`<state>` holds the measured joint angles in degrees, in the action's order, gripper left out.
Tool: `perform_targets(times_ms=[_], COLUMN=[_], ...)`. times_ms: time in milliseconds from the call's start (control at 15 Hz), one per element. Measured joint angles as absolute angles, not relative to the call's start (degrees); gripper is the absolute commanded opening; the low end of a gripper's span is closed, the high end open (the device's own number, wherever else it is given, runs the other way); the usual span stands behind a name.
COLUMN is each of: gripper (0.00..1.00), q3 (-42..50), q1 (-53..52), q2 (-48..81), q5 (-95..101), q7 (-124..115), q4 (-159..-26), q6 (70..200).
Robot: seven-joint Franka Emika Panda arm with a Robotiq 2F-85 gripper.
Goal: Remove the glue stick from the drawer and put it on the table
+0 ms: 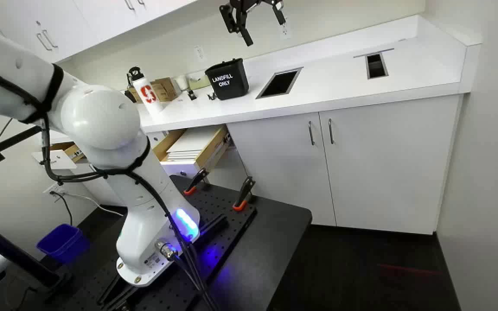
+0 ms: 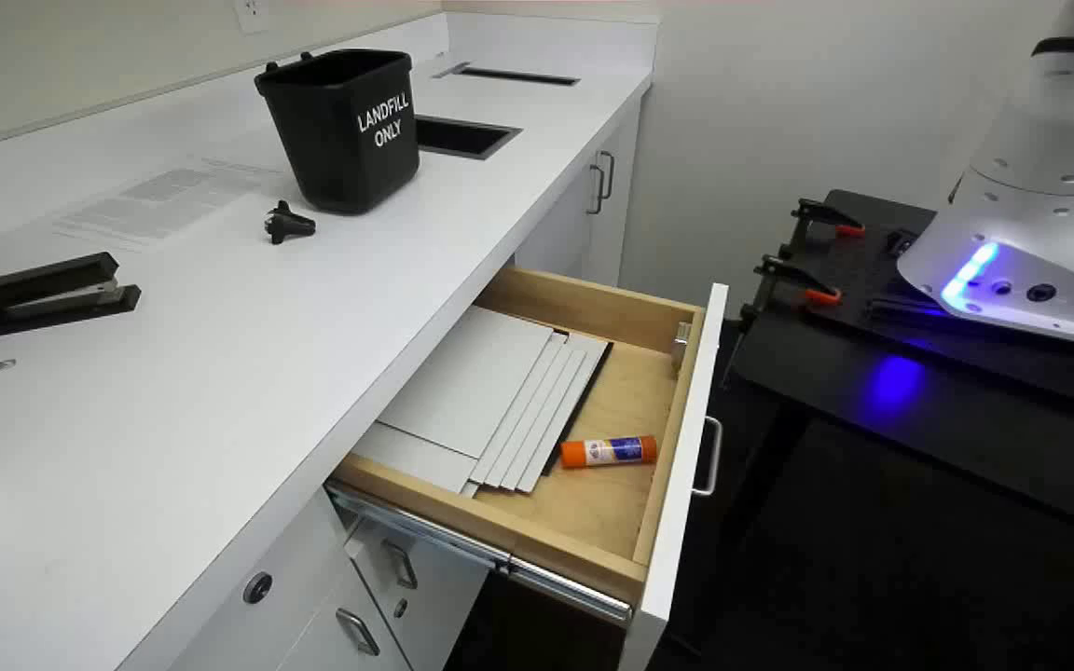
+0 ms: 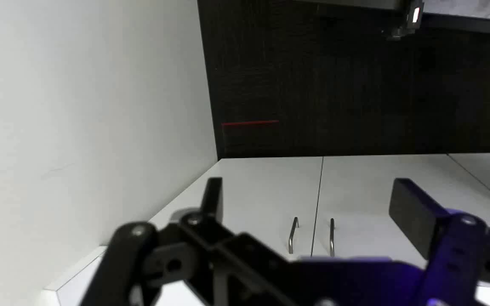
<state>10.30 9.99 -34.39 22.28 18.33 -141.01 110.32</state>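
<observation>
The glue stick [image 2: 609, 451], orange with a white and purple label, lies on its side on the drawer floor near the front. The drawer [image 2: 593, 315] is pulled open; it also shows in an exterior view [image 1: 213, 152], where the glue stick is hidden. The white countertop, the table [image 2: 220, 429], extends above and behind the drawer and shows in an exterior view [image 1: 331, 80]. My gripper [image 1: 264, 28] is open and empty, high above the countertop and far from the drawer. In the wrist view its fingers [image 3: 306, 191] are wide apart, with cabinet doors and floor beyond.
Pale flat panels [image 2: 481, 382] lie in the drawer beside the glue stick. A black bin [image 2: 351, 140], a stapler [image 2: 34, 294] and a small black object [image 2: 290, 224] are on the countertop. A white bottle [image 1: 148, 94] stands there too. Clamps [image 1: 244, 194] rise from the robot's platform.
</observation>
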Motion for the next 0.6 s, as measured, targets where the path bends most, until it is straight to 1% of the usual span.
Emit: perform_targets(times_ms=[600], gripper=[1.0], q3=[9.19], q1=[8.59], q2=[-34.39], q5=[21.94], q7=[17.91], q4=[-141.02], q6=[110.32])
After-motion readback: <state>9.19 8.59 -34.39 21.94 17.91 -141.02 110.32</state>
